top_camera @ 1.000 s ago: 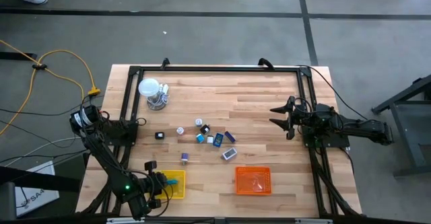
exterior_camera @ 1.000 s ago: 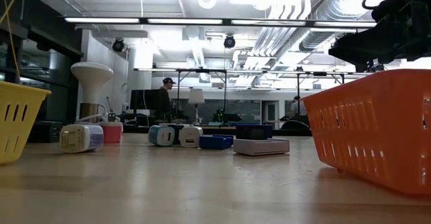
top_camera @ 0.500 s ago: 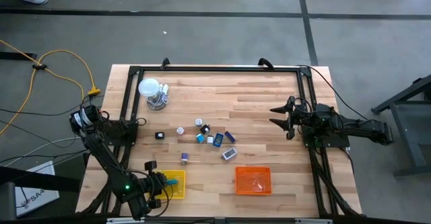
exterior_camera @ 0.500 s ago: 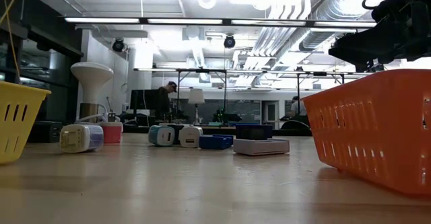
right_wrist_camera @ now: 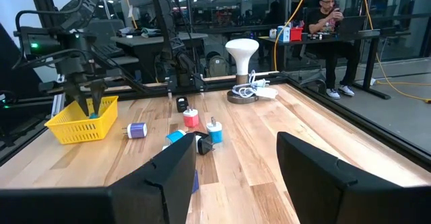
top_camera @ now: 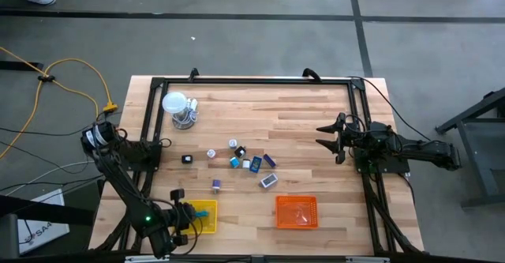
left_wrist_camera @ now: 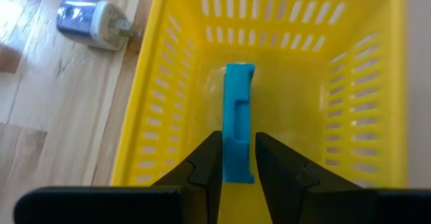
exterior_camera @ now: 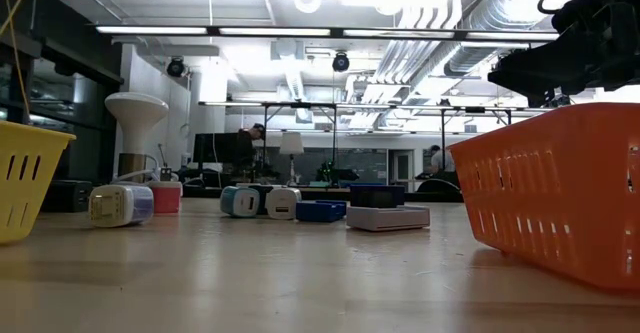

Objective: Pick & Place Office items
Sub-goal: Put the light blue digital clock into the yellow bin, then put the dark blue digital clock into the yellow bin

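At the lower left of the high view, the left gripper (left_wrist_camera: 236,158) is hanging over the yellow plastic mesh tray (top_camera: 203,216). It is squeezing a small flat blue block (left_wrist_camera: 238,120) between its two dark fingers. The block is lying flat inside the tray, long side pointing straight away from the gripper, so I think letting go comes next. In the middle of the wooden counter (top_camera: 300,113), the other little office items (top_camera: 241,160) are waiting. At the right, the right gripper (top_camera: 331,140) is resting with fingers wide apart, well away from them.
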{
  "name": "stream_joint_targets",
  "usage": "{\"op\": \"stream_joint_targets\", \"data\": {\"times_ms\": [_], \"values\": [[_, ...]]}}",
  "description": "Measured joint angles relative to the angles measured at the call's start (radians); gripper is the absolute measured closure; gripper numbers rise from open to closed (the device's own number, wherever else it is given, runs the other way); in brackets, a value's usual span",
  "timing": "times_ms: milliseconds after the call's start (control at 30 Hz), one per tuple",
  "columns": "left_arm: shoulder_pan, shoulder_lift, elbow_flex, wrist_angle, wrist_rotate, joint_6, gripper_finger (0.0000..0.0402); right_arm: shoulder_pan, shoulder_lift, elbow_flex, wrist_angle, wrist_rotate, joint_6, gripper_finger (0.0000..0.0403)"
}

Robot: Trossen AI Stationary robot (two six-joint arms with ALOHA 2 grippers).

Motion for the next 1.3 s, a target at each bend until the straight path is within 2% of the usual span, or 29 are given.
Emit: {"op": "stream_joint_targets", "data": {"times_ms": [667, 900, 1100, 1300], "values": [[0.000, -0.062, 0.000, 0.028, -0.065, 0.145, 0.0319, 0.000, 0.000, 0.000, 0.000, 0.000, 0.000, 0.0208], [0.019, -0.090, 0.000, 0.032, -0.073, 0.183, 0.0294, 0.000, 0.000, 0.000, 0.000, 0.000, 0.000, 0.0208], [0.088, -0.095, 0.000, 0.050, -0.072, 0.230, 0.0280, 0.000, 0.000, 0.000, 0.000, 0.000, 0.000, 0.0208], [0.244, -0.115, 0.000, 0.106, -0.055, 0.343, 0.0280, 0.000, 0.000, 0.000, 0.000, 0.000, 0.000, 0.0208]]}}
